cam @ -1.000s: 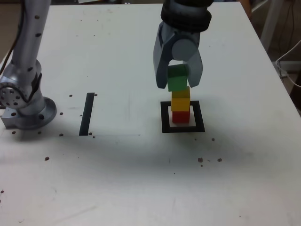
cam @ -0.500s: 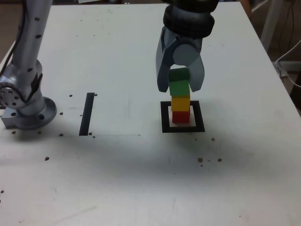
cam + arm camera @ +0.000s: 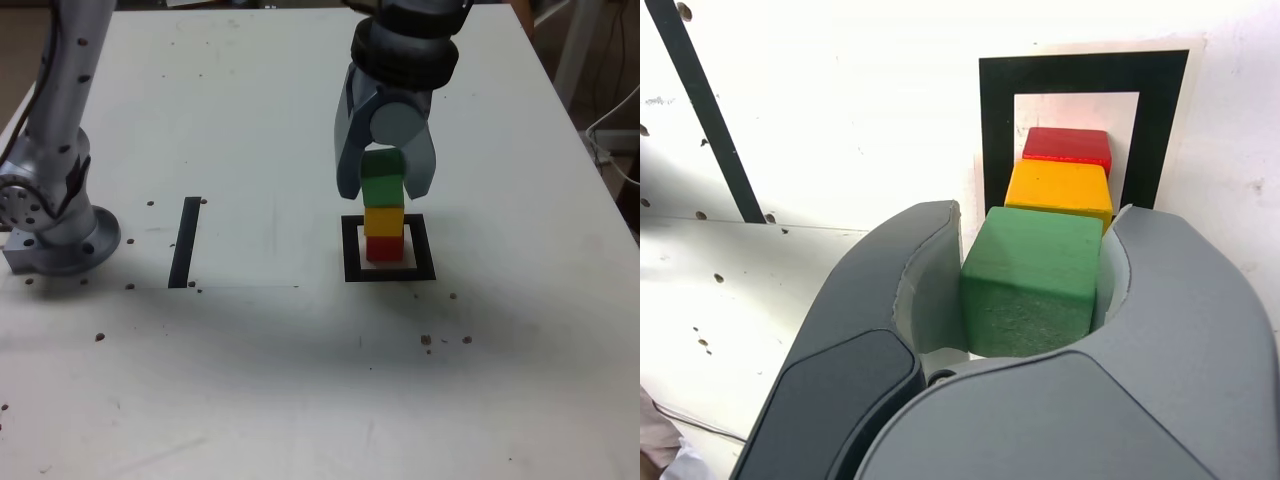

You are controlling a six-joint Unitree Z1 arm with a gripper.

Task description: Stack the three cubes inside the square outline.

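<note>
Inside the square outline (image 3: 389,274) a yellow cube (image 3: 383,220) sits on a red cube (image 3: 383,247). Directly above them is the green cube (image 3: 382,183), and my gripper (image 3: 383,190) is shut on it, one finger on each side. The green cube's underside is at the yellow cube's top; whether they touch I cannot tell. In the wrist view the green cube (image 3: 1033,280) is clamped between the grey fingers (image 3: 925,290), with the yellow cube (image 3: 1058,190), the red cube (image 3: 1068,145) and the square outline (image 3: 997,130) beyond it.
A straight black stripe (image 3: 184,243) lies at the exterior view's left of the outline, and the arm's base (image 3: 55,235) stands further left. Small dark specks (image 3: 427,340) dot the white table (image 3: 300,380). The table's right edge (image 3: 600,180) is near.
My gripper has come down with the green cube, from a gap above the yellow cube to level with its top. The cube now looks less tilted.
</note>
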